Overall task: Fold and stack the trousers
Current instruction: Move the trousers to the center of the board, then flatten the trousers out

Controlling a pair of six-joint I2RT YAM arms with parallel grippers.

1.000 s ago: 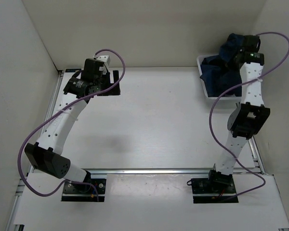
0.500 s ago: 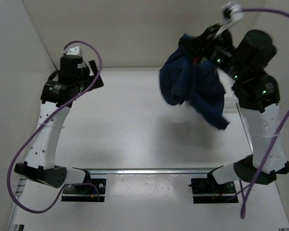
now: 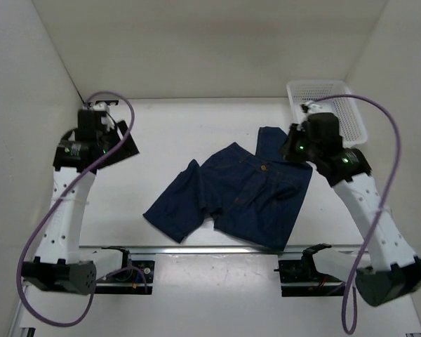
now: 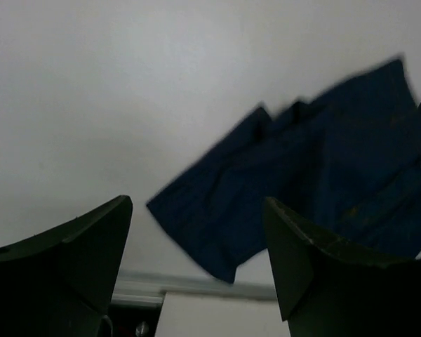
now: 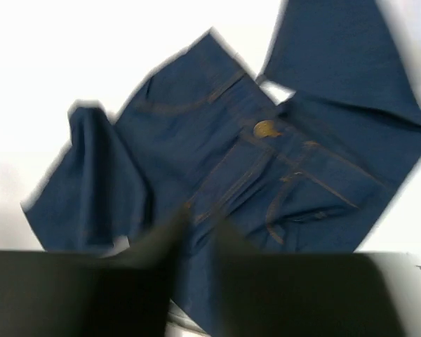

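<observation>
Lying on the table point(image 3: 196, 126), the trousers point(image 3: 238, 193) are outside the white basket point(image 3: 321, 85), mid-workspace between the two arms, with the lower edge near the front rail point(image 3: 217, 249). They are spread but not flat. The left portion looks folded over itself, and a flap reaches up-right toward the basket; I can't say which part that is. The brass button point(image 5: 266, 128) and orange pocket stitching face up, so the front side is up. My read: this spot puts the cloth within reach of both arms, which a fold needs.

The right gripper point(image 3: 291, 146) hangs over that up-right flap, near the basket. Its wrist view is motion-blurred, but the fingers are nearly closed and not pinching cloth.

The left gripper point(image 4: 196, 203) is spread wide with nothing between the fingers. It sits at the left side, well apart from the trousers, with its camera angled at the near leg end. It looks like a standby pose that leaves the middle free.

Judgement: this is the laying-out step, with no proper fold made yet. The next move likely needs the doubled-over part pulled straight first. The risk is pinching two layers there.
</observation>
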